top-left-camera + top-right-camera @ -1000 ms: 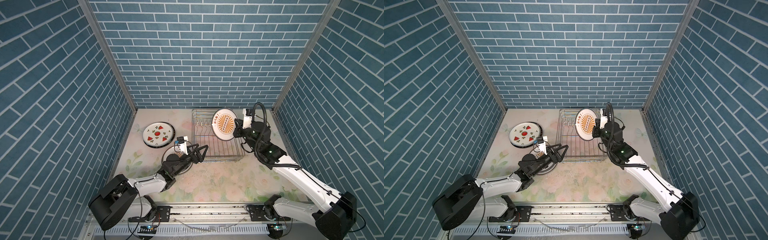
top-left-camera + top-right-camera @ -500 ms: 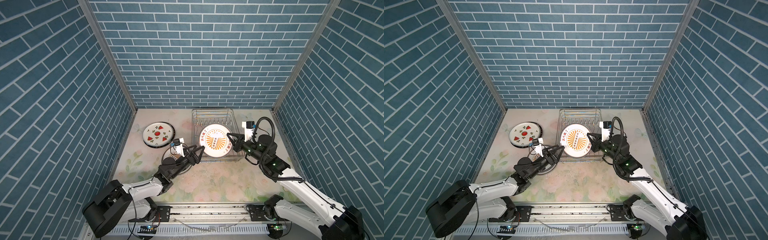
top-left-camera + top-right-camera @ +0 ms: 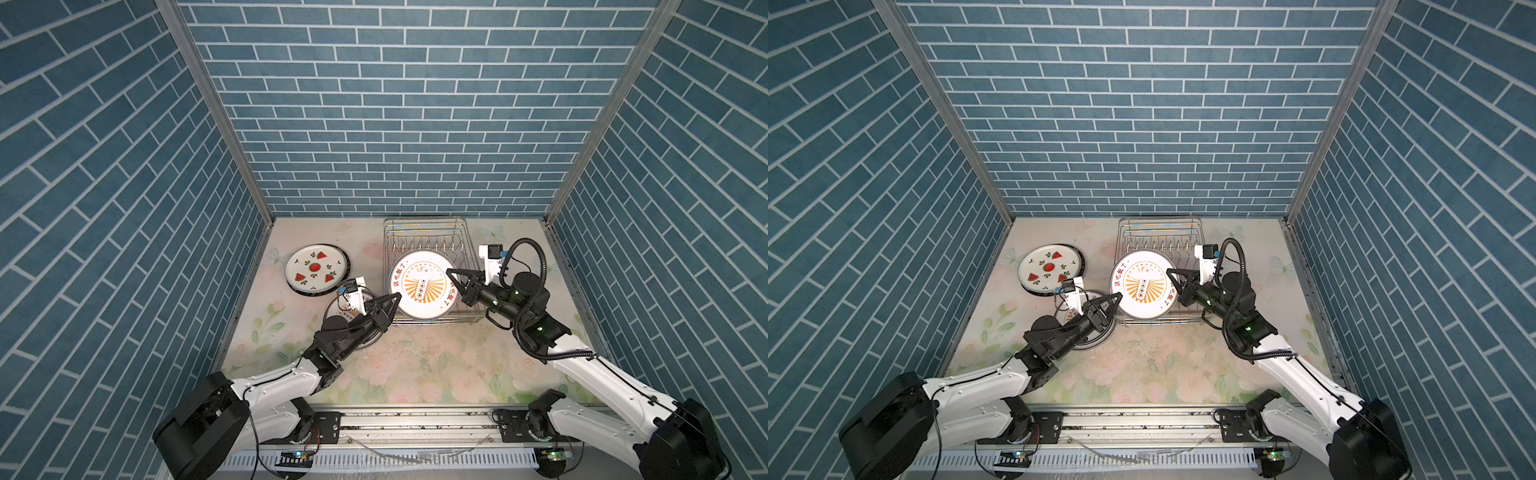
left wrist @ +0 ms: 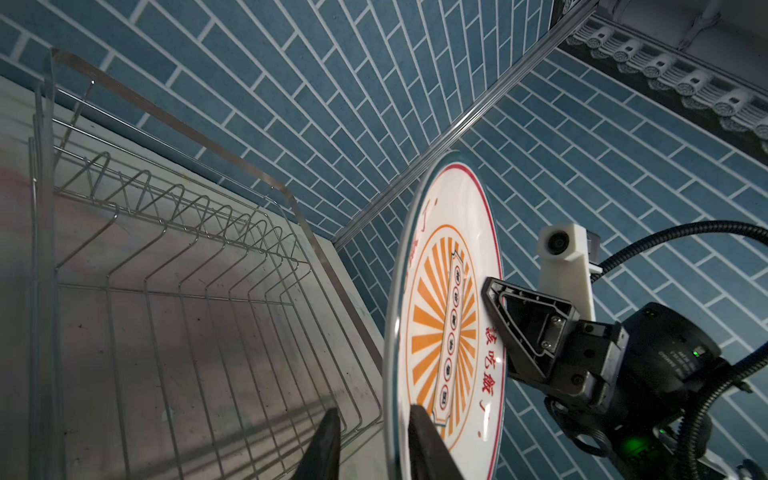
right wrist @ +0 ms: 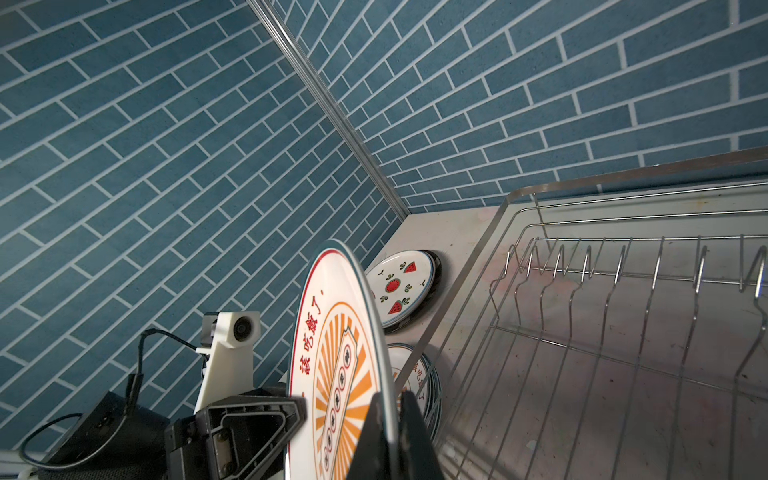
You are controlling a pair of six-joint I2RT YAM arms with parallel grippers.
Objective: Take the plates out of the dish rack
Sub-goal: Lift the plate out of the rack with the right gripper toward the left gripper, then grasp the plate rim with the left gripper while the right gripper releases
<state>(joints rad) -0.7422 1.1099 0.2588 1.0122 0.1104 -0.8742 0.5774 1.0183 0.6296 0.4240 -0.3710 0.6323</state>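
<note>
Blue brick-patterned walls close in a pale bench printed with faded flowers. At its back stands the rectangular silver wire dish rack, its row of looped upright prongs bare. In both top views the rack's front half is hidden behind the round white ceramic plate with an orange sunburst. This glossy plate, ringed in red with red characters, is held over the rack's front with its face tilted toward the front. Whether the sunburst plate touches the wires cannot be told.

The right tool is clamped on the plate's right rim; in the right wrist view its two black fingers pinch the thin edge. The left tool reaches the opposite rim. In the left wrist view its dark fingers are cut off by the frame and straddle the rim, one against the printed face, the other showing a gap to the plate's back. Its jaws stand partly apart.

Left of the rack, a round white plate with watermelon slices lies flat on a larger dark-rimmed plate, of which only a black crescent shows. Nearer the front, a stack of round white plates is mostly covered by the left arm. Only thin rims, a few red characters and part of the top plate's orange sunburst show, and their number cannot be counted.
</note>
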